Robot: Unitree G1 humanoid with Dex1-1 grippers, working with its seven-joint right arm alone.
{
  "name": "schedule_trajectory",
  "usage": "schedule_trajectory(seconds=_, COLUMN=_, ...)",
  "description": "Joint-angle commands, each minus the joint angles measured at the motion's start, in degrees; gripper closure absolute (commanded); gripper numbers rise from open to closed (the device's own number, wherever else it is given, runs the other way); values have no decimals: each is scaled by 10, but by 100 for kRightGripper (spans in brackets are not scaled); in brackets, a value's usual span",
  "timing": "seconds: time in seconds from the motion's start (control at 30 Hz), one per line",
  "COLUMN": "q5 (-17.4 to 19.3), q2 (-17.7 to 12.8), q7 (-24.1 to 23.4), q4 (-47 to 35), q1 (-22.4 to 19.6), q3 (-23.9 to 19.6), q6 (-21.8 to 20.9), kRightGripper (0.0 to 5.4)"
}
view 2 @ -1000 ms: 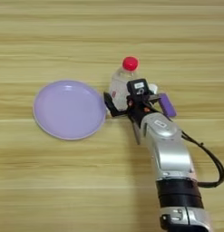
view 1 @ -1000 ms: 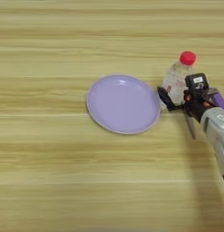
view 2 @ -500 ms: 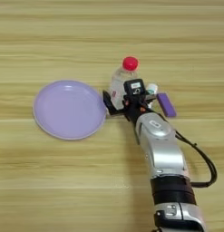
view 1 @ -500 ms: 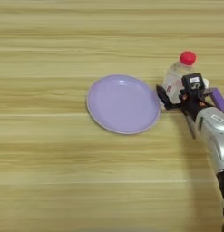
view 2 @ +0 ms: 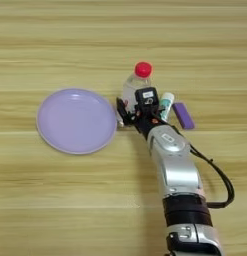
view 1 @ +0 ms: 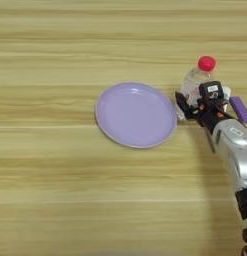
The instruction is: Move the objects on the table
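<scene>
A clear plastic bottle (view 2: 134,84) with a red cap stands upright just right of the round lavender plate (view 2: 76,120). My right gripper (view 2: 131,105) is partly closed at the bottle's lower part. One black finger (view 2: 119,106) reaches into the gap between bottle and plate, and the other is hidden behind the gripper's body. A white-and-green glue stick (view 2: 166,104) lies just right of the gripper. A small dark purple block (view 2: 183,115) lies further right. In the left eye view the bottle (view 1: 195,79), plate (view 1: 136,114) and block (view 1: 241,109) show too.
The silver forearm (view 2: 172,160) comes up from the bottom edge, with a black cable (view 2: 222,175) looping on its right. The wood-grain table (view 2: 60,200) stretches wide to the left, the front and the far side.
The gripper has crept a little forward and left along the bottle's base. Bottle, plate, glue stick and block lie where they were.
</scene>
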Motion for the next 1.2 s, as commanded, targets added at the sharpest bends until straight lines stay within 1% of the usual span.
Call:
schedule_trajectory(seconds=0.03, q5=2, q2=-10, q7=-16, q4=-38, q1=-44, q3=-13, q6=-38, kRightGripper=214)
schedule_trajectory(seconds=0.4, q5=1, q2=-6, q7=-25, q4=-49, q1=-47, q3=-16, q6=-47, kRightGripper=216)
schedule_trajectory(seconds=0.53, q5=3, q2=-6, q7=-28, q4=-60, q1=-50, q3=-17, q6=-42, kRightGripper=217)
schedule_trajectory(seconds=0.73, q5=4, q2=-8, q7=-31, q4=-90, q1=-66, q3=-15, q6=-21, kRightGripper=218)
schedule_trajectory(seconds=0.97, q5=7, q2=13, q7=-26, q4=-150, q1=-74, q3=8, q6=20, kRightGripper=218)
schedule_trajectory(seconds=1.1, q5=7, q2=33, q7=-21, q4=-175, q1=-74, q3=30, q6=44, kRightGripper=218)
schedule_trajectory(seconds=1.2, q5=1, q2=50, q7=-18, q4=-181, q1=-70, q3=54, q6=53, kRightGripper=218)
